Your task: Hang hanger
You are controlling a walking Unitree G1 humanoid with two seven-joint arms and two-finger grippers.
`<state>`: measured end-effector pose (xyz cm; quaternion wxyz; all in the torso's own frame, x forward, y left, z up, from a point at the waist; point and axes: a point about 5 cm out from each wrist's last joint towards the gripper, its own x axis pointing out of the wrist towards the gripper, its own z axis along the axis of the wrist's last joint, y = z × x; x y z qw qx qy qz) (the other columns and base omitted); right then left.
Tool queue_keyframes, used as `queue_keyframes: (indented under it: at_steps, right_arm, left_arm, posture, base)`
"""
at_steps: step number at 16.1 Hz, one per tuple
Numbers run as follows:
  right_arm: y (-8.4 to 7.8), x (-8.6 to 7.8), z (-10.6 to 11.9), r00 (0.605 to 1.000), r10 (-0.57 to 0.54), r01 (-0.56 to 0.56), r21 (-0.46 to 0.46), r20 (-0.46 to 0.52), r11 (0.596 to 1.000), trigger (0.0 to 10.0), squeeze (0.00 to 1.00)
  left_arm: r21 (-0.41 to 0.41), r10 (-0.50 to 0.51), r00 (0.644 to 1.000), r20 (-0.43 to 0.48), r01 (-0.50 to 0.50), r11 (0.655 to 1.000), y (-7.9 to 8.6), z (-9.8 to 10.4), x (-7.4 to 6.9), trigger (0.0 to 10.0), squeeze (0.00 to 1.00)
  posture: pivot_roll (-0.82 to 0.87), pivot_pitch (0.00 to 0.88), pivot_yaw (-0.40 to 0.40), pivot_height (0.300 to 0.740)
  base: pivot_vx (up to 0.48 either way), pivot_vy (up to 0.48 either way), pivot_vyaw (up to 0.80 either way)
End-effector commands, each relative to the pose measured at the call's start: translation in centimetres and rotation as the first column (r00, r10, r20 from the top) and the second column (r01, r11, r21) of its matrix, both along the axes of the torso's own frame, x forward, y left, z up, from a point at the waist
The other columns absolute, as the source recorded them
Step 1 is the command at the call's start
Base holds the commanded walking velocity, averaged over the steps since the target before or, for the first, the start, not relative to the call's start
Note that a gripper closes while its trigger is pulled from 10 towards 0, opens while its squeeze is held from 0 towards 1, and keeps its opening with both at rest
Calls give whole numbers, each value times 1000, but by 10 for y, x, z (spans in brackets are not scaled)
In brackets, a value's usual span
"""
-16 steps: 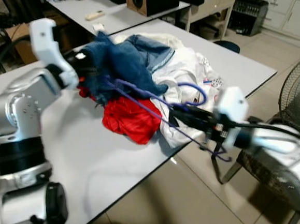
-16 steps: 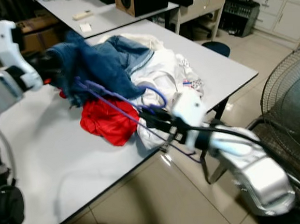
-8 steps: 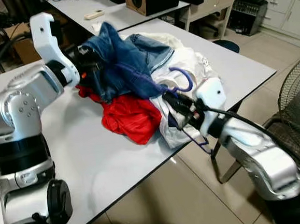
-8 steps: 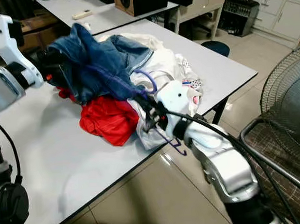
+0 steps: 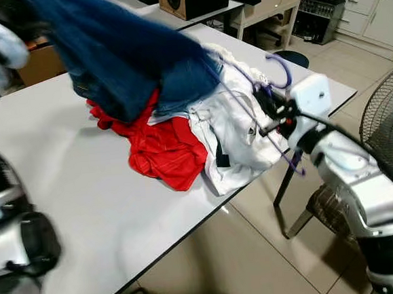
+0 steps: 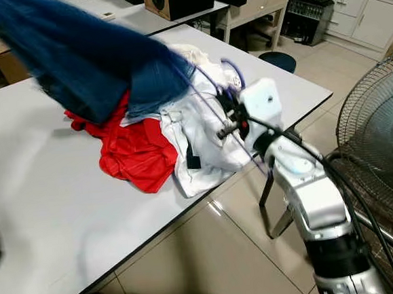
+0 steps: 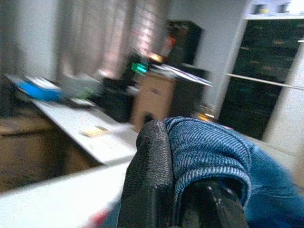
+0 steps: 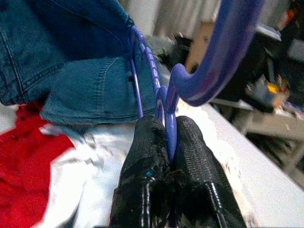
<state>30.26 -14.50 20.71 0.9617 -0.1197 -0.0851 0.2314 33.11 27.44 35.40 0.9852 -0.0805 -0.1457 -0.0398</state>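
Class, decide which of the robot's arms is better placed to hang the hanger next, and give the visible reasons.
Right. The right gripper is already shut on the purple hanger just below its hook, beside the table edge. The left gripper is busy lifting the blue jeans.

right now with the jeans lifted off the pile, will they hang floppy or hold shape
Likely floppy: the blue jeans drape in loose folds from where the left gripper pinches them. Probably heavy for cloth, since the denim looks thick. The purple hanger pinched by the right gripper looks thin and may flex.
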Motion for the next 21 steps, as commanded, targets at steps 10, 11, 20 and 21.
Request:
queue_keyframes:
  at_steps: [10, 11, 20, 21]
  right_arm:
    - [22, 21, 9, 991, 120, -122, 31, 58, 992, 10000, 0]
    - [24, 21, 10, 989, 130, -133, 35, 63, 991, 10000, 0]
    - [9, -4, -3, 997, 63, -67, 92, 49, 994, 10000, 0]
    - [6, -9, -7, 998, 52, -55, 93, 37, 994, 10000, 0]
  left_arm:
    - [194, 493, 758, 427, -610, 768, 68, 79, -46, 0, 0]
    - [233, 462, 763, 451, -601, 765, 63, 83, -44, 0, 0]
    - [676, -345, 885, -312, 462, 574, -105, -109, -4, 0, 0]
    - [692, -311, 860, -404, 510, 512, -99, -131, -9, 4627, 0]
  posture:
    - [70, 0, -14, 740]
    - [71, 0, -15, 740]
    - [52, 0, 11, 740]
    - [55, 0, 9, 740]
  base:
    - [0, 0, 0]
    - [0, 0, 0]
    - [0, 0, 0]
    - [0, 0, 0]
